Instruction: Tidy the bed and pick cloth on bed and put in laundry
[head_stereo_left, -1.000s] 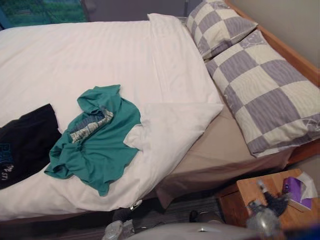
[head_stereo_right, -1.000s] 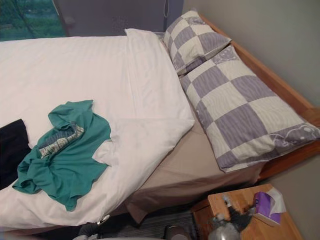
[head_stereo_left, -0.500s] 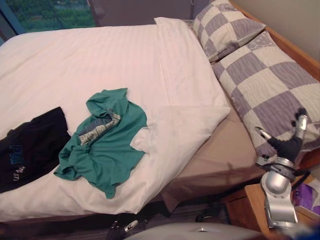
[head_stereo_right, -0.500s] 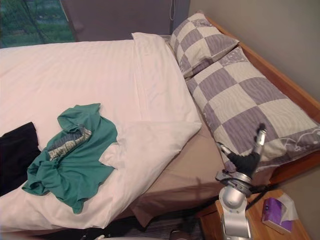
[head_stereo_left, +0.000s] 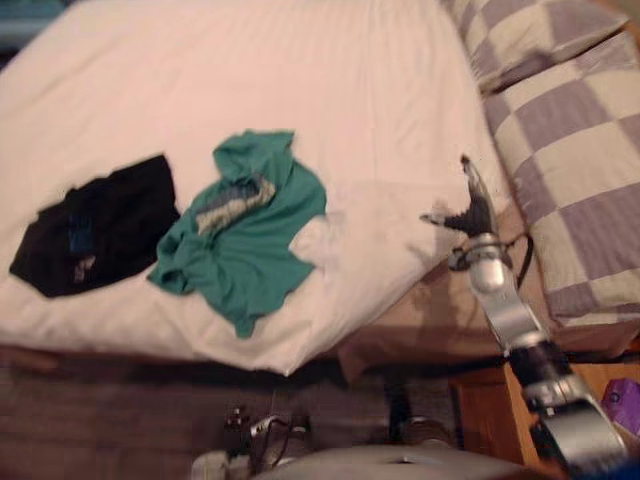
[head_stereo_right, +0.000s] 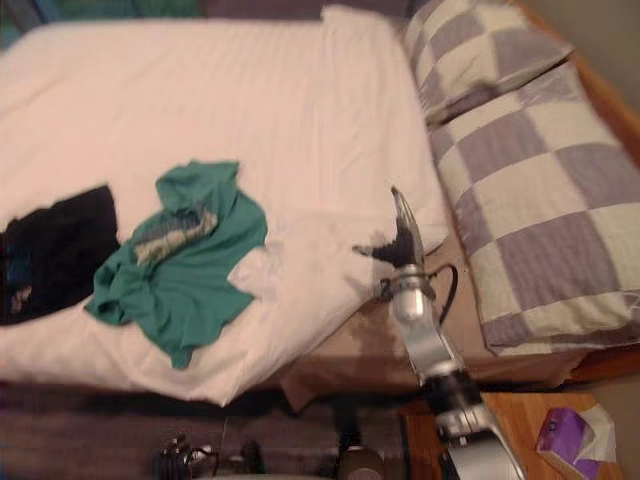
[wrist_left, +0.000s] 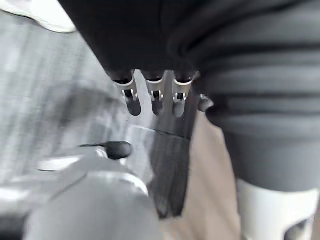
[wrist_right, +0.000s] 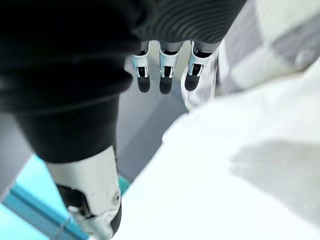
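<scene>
Fingers (head_stereo_right: 402, 212) of the right hand (head_stereo_right: 398, 245) straight, empty, well apart from the green shirt (head_stereo_right: 190, 280).

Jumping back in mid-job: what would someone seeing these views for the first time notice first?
The green T-shirt stands out, crumpled on the white duvet near the bed's front edge, with a black garment beside it toward the robot's left. Next comes the right hand, open and raised over the duvet's folded-back corner, with the checked pillows to its right.
</scene>
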